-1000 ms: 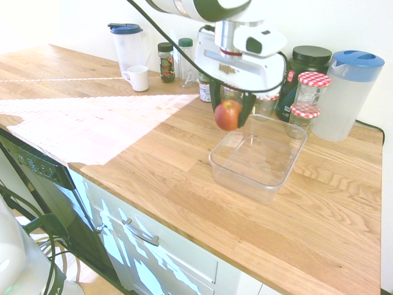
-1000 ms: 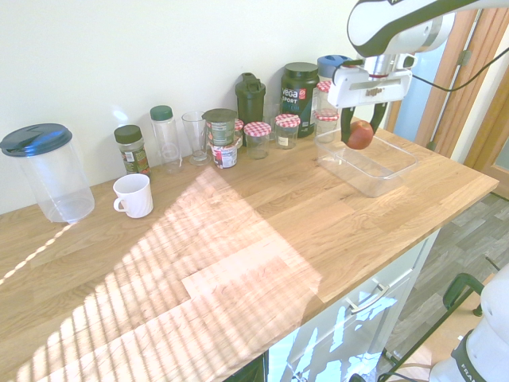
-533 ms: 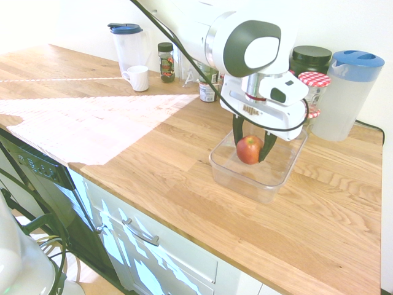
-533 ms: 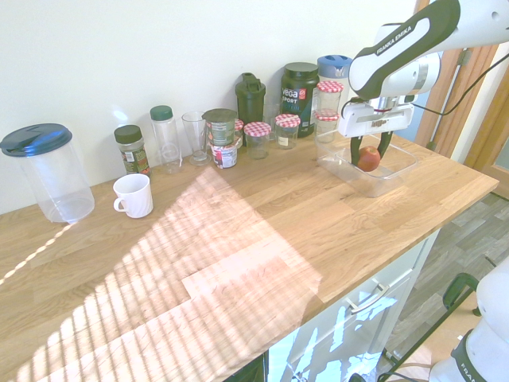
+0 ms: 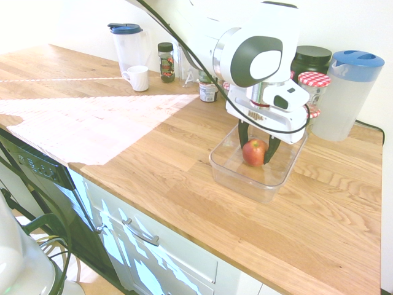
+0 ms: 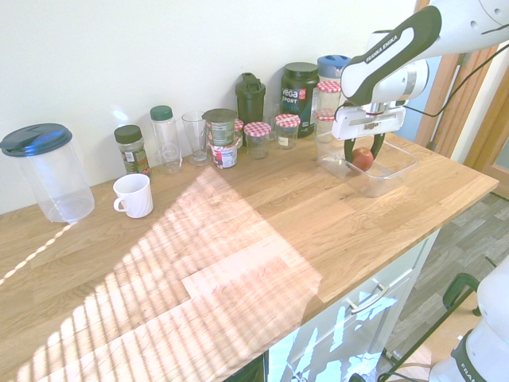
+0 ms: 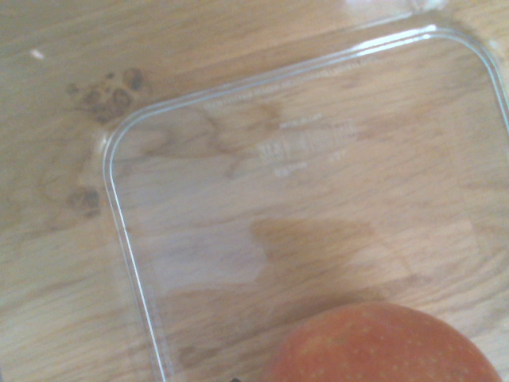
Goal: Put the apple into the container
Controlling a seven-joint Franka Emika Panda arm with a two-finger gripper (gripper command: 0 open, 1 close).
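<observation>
The red apple (image 5: pixel 254 152) sits between the black fingers of my gripper (image 5: pixel 255 153), which is shut on it. Apple and fingers are down inside the clear rectangular container (image 5: pixel 233 175) on the wooden counter. From the other side the apple (image 6: pixel 363 158) shows low within the container (image 6: pixel 390 171), under the gripper (image 6: pixel 363 160). The wrist view looks straight down at the container's clear floor (image 7: pixel 262 215), with the apple's top (image 7: pixel 382 346) close by.
Red-checked-lid jars (image 5: pixel 314 86), a dark tub (image 5: pixel 310 58) and a blue-lidded pitcher (image 5: pixel 347 95) stand right behind the container. Further along the wall are spice jars (image 5: pixel 165 61), a white mug (image 5: pixel 137 78) and another pitcher (image 5: pixel 127 43). The counter edge runs in front.
The arm carried the apple from above the container's near-left corner over the tub and lowered it inside. The gripper has stayed shut on it.
</observation>
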